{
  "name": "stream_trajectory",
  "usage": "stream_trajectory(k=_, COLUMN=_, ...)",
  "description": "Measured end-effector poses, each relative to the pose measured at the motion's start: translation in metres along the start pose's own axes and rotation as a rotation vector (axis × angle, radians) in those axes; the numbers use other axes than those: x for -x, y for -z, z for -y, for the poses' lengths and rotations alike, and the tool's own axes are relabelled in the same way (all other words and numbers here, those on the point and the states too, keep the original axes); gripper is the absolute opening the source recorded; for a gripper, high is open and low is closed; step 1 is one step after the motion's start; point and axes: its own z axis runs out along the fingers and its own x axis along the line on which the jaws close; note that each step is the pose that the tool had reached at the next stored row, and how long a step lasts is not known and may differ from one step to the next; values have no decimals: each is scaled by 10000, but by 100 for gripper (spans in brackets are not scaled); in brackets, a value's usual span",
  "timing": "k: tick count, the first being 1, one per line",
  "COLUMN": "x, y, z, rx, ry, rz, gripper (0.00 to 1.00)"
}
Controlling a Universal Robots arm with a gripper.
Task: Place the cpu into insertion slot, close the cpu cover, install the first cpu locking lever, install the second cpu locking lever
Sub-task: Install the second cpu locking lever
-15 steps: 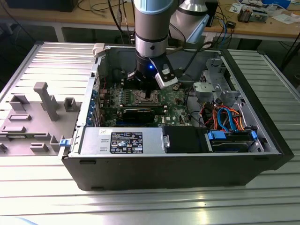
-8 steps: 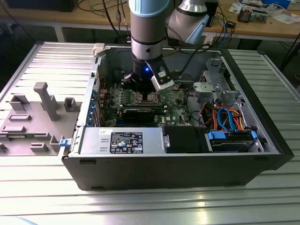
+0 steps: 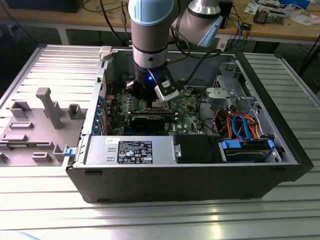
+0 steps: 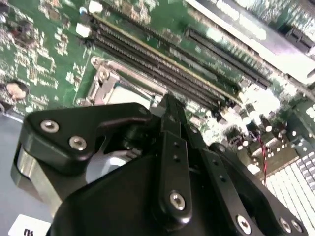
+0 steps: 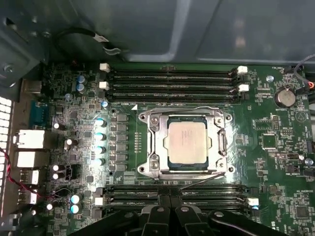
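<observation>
In the first wrist view the cpu (image 5: 186, 143), a silver-grey square, lies flat in the insertion slot (image 5: 143, 169) on the green motherboard (image 5: 275, 162). The cpu cover (image 5: 156, 142) lies down around it, its window framing the chip. One thin wire lever (image 5: 187, 108) runs along one side of the socket. A second wire (image 5: 197, 178) slants along the opposite side, beside the memory slots. My gripper (image 5: 170, 212) is shut with nothing between its fingers, hovering just off that side. In the second wrist view its fingertips (image 4: 170, 105) sit over the socket's edge. In the exterior view the gripper (image 3: 151, 100) is down inside the case.
The open black computer case (image 3: 200, 165) walls in the board. A power supply (image 3: 130, 150) lies along its near side, and a drive bay with orange and blue cables (image 3: 240, 125) is at the exterior view's right. Long memory slots (image 5: 172, 78) flank the socket. A grey plastic fixture (image 3: 45, 107) lies outside.
</observation>
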Motion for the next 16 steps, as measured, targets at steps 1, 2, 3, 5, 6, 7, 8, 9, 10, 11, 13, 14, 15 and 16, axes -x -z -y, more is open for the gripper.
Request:
stream_trajectory(k=1, x=-5, y=-3, z=4, rx=19, ry=0, rz=0, gripper=11)
stream_trajectory(k=2, x=-7, y=-6, z=14, rx=32, ry=2, rz=1, gripper=11)
stream_trajectory(k=3, x=-16, y=-9, z=31, rx=42, ry=-1, rz=2, gripper=11)
stream_trajectory(k=5, x=-36, y=-11, z=49, rx=78, ry=-3, rz=1, gripper=11)
stream_trajectory(k=6, x=-47, y=-12, z=53, rx=108, ry=-4, rz=1, gripper=11)
stream_trajectory(k=7, x=-77, y=-20, z=58, rx=176, ry=-6, rz=2, gripper=11)
stream_trajectory(k=8, x=-99, y=-27, z=61, rx=210, ry=-7, rz=1, gripper=11)
stream_trajectory(k=9, x=-111, y=-35, z=65, rx=231, ry=-8, rz=2, gripper=11)
stream_trajectory(k=10, x=-122, y=-51, z=71, rx=259, ry=-9, rz=4, gripper=11)
stream_trajectory(k=11, x=-128, y=-70, z=78, rx=298, ry=-9, rz=3, gripper=11)
stream_trajectory(k=13, x=-132, y=-86, z=82, rx=347, ry=-17, rz=3, gripper=11)
stream_trajectory(k=14, x=-136, y=-100, z=84, rx=393, ry=-21, rz=5, gripper=11)
stream_trajectory(k=15, x=-138, y=-109, z=86, rx=421, ry=-23, rz=5, gripper=11)
stream_trajectory(k=16, x=-139, y=-118, z=87, rx=443, ry=-24, rz=5, gripper=11)
